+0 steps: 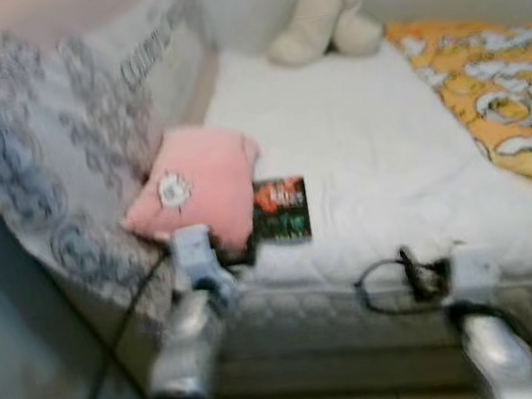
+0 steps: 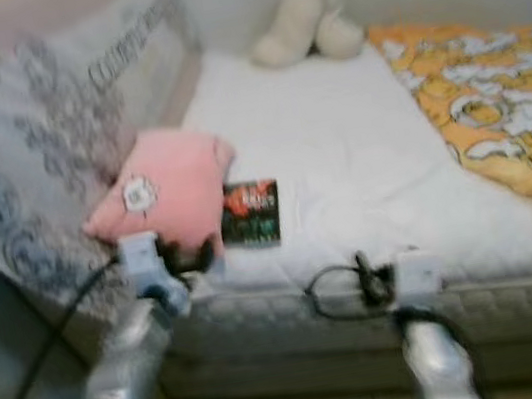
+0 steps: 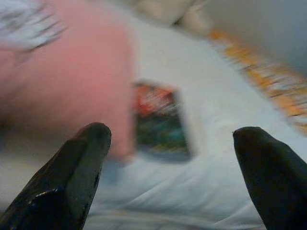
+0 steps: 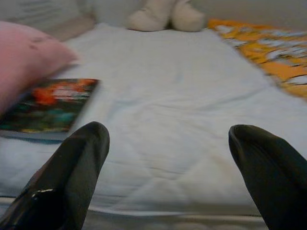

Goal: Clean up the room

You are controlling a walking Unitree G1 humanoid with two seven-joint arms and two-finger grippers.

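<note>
**Robot squares up to a cluttered bed**

Head cameras: the robot stands at the edge of a white mattress. A pink pillow leans at the nine o'clock side against a large patterned cushion, with a dark-covered book lying flat and touching the pillow's edge. A cream plush toy sits at twelve o'clock by the wall, and an orange printed blanket is bunched at three o'clock. The left gripper reaches in just below the pillow; the right gripper hovers over the mattress edge.

Left wrist: blurred, but its fingers stand wide apart, apparently lined up on the book.

Right wrist: its fingers are likewise spread, holding nothing, with bare sheet ahead and the book at ten o'clock.
</note>
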